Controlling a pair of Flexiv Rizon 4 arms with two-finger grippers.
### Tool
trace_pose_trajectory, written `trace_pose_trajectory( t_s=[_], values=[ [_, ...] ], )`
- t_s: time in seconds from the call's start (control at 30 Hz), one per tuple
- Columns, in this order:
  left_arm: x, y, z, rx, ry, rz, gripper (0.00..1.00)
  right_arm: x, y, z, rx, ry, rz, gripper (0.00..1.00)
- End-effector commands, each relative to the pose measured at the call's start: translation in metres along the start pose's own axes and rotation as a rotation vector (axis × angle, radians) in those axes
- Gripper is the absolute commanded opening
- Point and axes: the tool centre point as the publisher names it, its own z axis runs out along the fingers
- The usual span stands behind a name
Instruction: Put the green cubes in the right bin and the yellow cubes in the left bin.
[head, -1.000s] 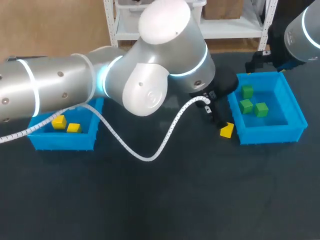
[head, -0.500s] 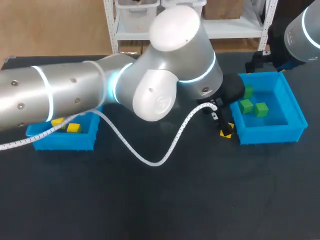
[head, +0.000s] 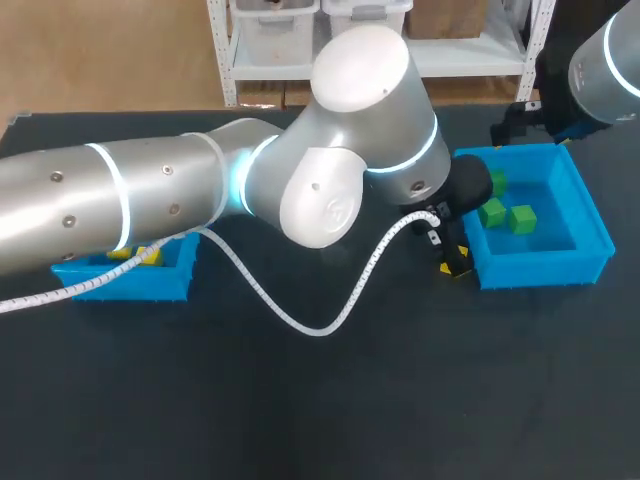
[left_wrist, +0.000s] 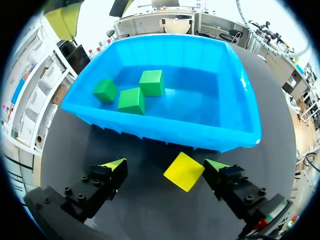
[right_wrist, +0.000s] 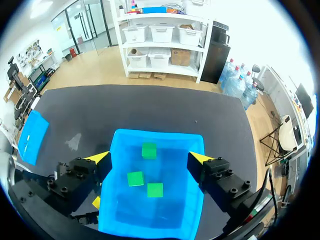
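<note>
1. The yellow cube (left_wrist: 184, 171) lies on the dark table (head: 300, 400), just outside the right bin (left_wrist: 165, 127), at about 8 o'clock from the bin in the head view.
2. The left gripper (left_wrist: 165, 164) hangs over it with its fingers apart and nothing clamped. The cube sits between them, nearer one tip and turned corner-on.
3. The right gripper (right_wrist: 150, 157), also apart, hovers above the green cubes (left_wrist: 131, 100), so the left arm is nearer.
4. The cube looks matte, sharp-edged and rigid, and the bin is smooth plastic. The left bin (head: 130, 282) lies at 9 o'clock, well apart.
</note>
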Motion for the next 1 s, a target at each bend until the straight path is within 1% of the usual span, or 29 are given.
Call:
trace_pose_trajectory(
  t_s=[0.03,0.1,0.13,0.17,0.2,0.33,0.43,0.5,0.63,0.73,0.83,1.0],
  values=[
    [-0.004,0.005,0.009,0.008,0.008,0.003,1.00,0.002,0.001,-0.001,0.005,-0.008,0.002,1.00],
    [-0.003,0.005,0.010,0.008,0.012,0.003,1.00,0.002,0.001,-0.001,0.005,-0.008,0.002,1.00],
    [-0.003,0.005,0.011,0.012,0.014,-0.002,0.90,0.002,0.001,-0.001,0.005,-0.008,0.002,1.00],
    [-0.002,0.005,0.012,0.012,0.014,-0.002,0.33,0.002,0.001,-0.001,0.005,-0.008,0.002,1.00],
    [-0.001,0.005,0.012,0.011,0.014,-0.002,0.00,0.002,0.001,-0.001,0.005,-0.008,0.002,1.00],
    [0.000,0.004,0.010,0.010,0.017,0.003,0.00,0.002,0.001,-0.001,0.005,-0.008,0.002,1.00],
    [0.002,0.008,0.006,0.002,0.022,-0.003,0.00,0.002,0.001,-0.001,0.005,-0.008,0.002,1.00],
    [0.006,0.013,0.001,-0.013,0.033,-0.016,0.00,0.002,0.001,-0.001,0.005,-0.008,0.002,1.00],
    [0.016,0.026,-0.022,-0.046,0.047,-0.060,0.00,0.002,0.001,-0.001,0.005,-0.008,0.002,1.00],
    [0.032,0.046,-0.050,-0.092,0.052,-0.129,0.00,0.002,0.001,-0.001,0.005,-0.008,0.002,1.00],
    [0.053,0.065,-0.081,-0.143,0.054,-0.213,0.00,0.002,0.001,-0.001,0.005,-0.008,0.002,1.00],
    [0.103,0.090,-0.132,-0.234,0.058,-0.339,0.00,0.002,0.001,-0.001,0.005,-0.008,0.002,1.00]
  ],
)
